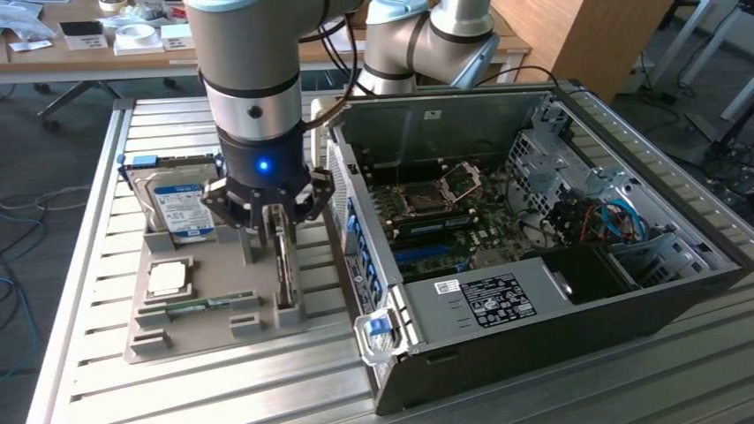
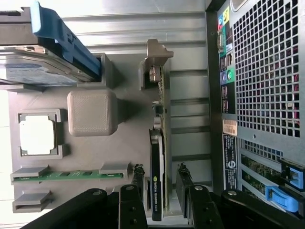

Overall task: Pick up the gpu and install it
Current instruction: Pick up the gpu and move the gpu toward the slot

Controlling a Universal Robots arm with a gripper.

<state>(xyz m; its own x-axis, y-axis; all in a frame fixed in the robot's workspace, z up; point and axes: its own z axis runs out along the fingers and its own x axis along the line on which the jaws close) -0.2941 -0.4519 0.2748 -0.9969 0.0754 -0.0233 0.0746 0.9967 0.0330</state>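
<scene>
Parts tray [image 1: 189,340] on the slatted table [image 1: 83,389], beside the computer case [image 1: 613,291].
The tray lay just to the exterior view's left of the case, which rested on its side with its open face up. In the tray, the hard drive [image 1: 179,208] stood at the far end, the CPU [image 1: 169,279] lay in front of it, and the RAM stick [image 1: 194,306] lay nearer still. The gpu [image 1: 284,265] stood on edge in a slot along the tray's side closest to the case. The gripper [image 1: 268,216] hung over the gpu, one finger on each side, neither touching it.

NVIDIA Quadro printed along the gpu [image 2: 157,191] edge
</scene>
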